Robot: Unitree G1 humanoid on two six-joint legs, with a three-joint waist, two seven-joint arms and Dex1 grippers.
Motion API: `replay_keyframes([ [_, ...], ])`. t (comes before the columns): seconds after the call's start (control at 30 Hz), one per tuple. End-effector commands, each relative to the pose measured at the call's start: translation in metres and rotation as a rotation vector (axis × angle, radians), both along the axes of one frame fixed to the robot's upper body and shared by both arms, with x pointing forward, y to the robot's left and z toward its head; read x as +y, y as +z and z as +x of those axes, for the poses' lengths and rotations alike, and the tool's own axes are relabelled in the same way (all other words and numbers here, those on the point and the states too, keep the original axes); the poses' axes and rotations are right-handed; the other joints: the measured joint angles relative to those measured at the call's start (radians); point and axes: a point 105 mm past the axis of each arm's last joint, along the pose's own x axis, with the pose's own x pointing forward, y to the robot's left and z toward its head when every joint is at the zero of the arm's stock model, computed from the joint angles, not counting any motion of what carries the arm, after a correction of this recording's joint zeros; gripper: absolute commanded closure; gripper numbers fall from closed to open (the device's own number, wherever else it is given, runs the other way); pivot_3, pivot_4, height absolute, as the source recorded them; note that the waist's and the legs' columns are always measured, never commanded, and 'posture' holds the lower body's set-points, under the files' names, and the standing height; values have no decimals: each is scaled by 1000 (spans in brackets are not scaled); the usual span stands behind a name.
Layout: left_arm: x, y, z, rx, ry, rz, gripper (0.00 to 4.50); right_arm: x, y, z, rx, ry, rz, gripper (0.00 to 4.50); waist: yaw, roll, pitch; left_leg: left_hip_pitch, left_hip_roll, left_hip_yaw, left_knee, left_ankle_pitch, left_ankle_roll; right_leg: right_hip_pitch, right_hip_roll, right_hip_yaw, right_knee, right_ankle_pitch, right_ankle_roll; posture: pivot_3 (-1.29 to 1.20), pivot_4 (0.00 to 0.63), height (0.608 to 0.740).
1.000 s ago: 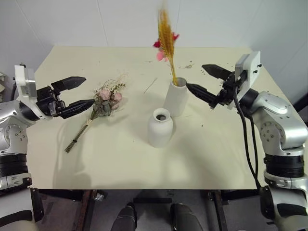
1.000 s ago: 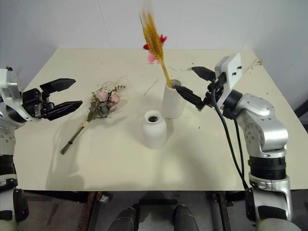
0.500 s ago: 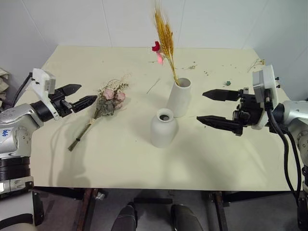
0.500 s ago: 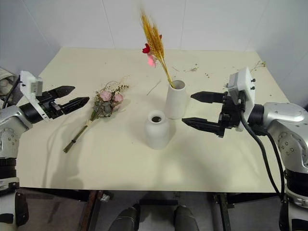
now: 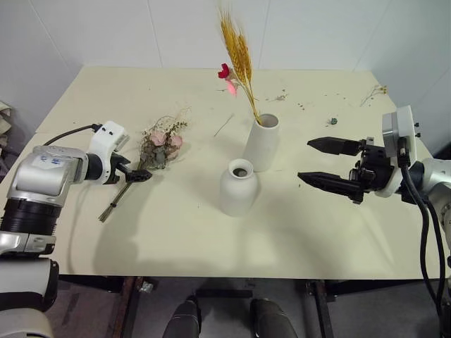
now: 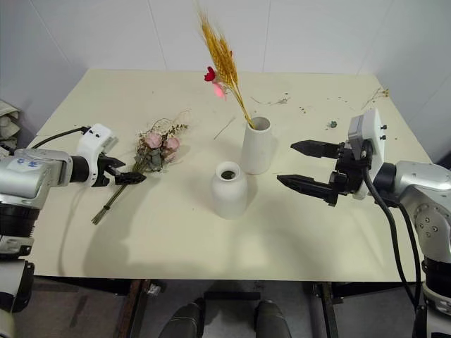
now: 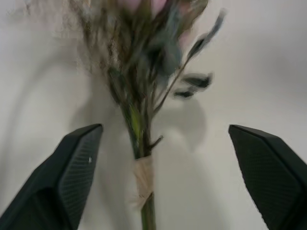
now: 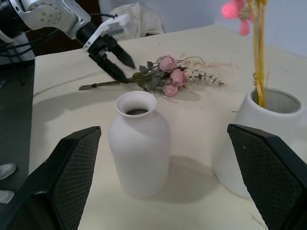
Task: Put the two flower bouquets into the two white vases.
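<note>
Head view: wheat bouquet (image 5: 238, 63) stands in tall vase (image 5: 261, 143); short vase (image 5: 237, 187) just in front of it, empty. Rose bouquet (image 5: 156, 146) lies on table (image 5: 211, 239), left of short vase.

Left wrist view: left gripper (image 7: 158, 158) wide open, astride rose stems, holding nothing.

Right wrist view: right gripper (image 8: 158, 158) wide open, empty, facing short vase.

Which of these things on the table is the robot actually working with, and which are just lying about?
Part of the job:
- rose bouquet
- wheat bouquet
- tall vase
- short vase

Just lying about:
- dried scraps
- loose twig
</note>
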Motion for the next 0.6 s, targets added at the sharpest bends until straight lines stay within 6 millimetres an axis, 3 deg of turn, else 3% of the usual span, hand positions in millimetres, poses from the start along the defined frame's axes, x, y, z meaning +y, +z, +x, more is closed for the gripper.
replay_keyframes([
  [0.03,7,2,3,34,33,18,0,0,12,-6,-60,-5,5,43,0,0,0,0,0,0,0,0,0,0,0,0,0,0,0,0,150,740],
  [0.37,4,-20,11,144,37,24,0,-1,13,-6,-64,-43,6,43,3,0,0,0,0,0,0,0,0,0,0,0,0,0,0,0,150,740],
  [0.47,7,-22,12,147,39,47,589,-2,13,-6,-64,-52,9,0,1,0,0,0,0,0,1,0,0,0,0,0,0,0,0,0,150,740],
  [0.6,10,-25,12,160,44,60,1866,-2,14,-7,-64,-58,12,0,2,0,0,0,0,0,1,0,0,0,0,0,1,0,0,0,150,740],
])
